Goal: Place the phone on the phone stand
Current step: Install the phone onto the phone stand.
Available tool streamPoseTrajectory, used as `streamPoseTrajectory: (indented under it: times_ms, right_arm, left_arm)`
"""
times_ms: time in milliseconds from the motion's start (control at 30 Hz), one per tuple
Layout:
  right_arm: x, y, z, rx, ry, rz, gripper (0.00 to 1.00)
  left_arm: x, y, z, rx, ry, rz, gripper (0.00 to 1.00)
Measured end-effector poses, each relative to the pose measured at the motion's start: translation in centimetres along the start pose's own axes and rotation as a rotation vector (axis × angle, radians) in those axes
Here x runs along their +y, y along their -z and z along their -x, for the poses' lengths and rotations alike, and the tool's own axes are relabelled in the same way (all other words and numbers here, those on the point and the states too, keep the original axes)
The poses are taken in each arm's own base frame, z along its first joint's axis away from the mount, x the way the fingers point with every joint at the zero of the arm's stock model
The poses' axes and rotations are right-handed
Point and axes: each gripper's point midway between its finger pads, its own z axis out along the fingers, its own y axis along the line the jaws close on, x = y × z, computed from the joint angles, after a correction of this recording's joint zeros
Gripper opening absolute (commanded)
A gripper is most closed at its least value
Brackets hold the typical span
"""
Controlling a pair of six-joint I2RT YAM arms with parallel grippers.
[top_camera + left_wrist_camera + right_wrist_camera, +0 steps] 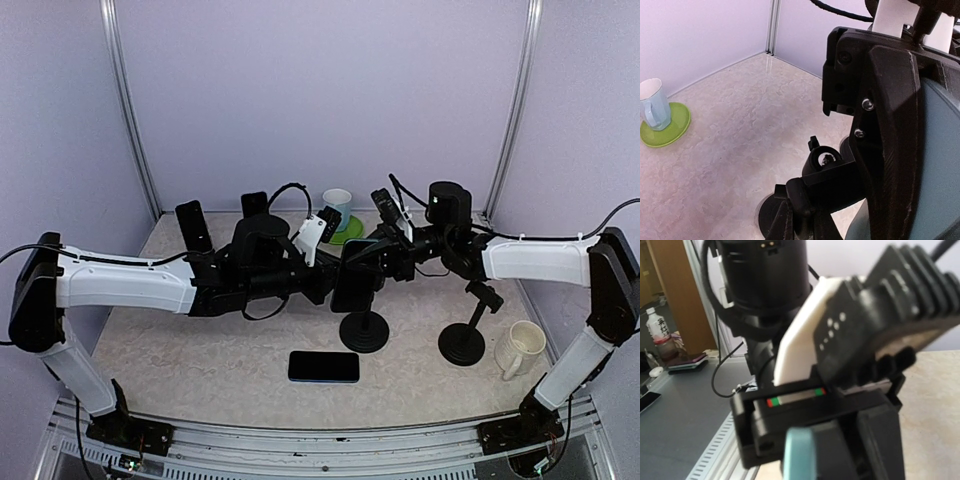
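A dark phone [355, 278] is held upright in the air just above a black phone stand [362, 333] at the table's middle. My right gripper [382, 266] is shut on the phone's right side. The phone's teal edge [800, 455] shows between its fingers in the right wrist view. My left gripper [330, 286] is closed at the stand's holder, beside the phone. In the left wrist view the stand's holder [832, 175] sits right at the jaws and the phone [940, 165] fills the right edge. The left jaws seem to grip the holder.
A second phone [323, 367] lies flat near the front. A second stand [465, 342] and a cream mug [520, 348] are at the right. A cup on a green saucer [340, 212] and two upright phones [193, 226] stand at the back.
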Motion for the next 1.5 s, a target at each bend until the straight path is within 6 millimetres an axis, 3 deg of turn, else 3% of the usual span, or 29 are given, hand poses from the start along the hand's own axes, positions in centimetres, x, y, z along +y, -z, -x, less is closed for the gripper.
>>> streamPoseTrajectory:
  times_ms: [733, 1500]
  right_arm:
    - [-1.0, 0.9, -0.5, 0.037, -0.066, -0.132, 0.0]
    - [-3.3, 1.5, -0.6, 0.087, -0.096, -0.277, 0.0]
  left_arm:
    - [0.1, 0.0, 0.1, -0.006, -0.005, 0.014, 0.0]
    - [1.7, 0.2, 0.3, -0.014, 0.004, 0.073, 0.0]
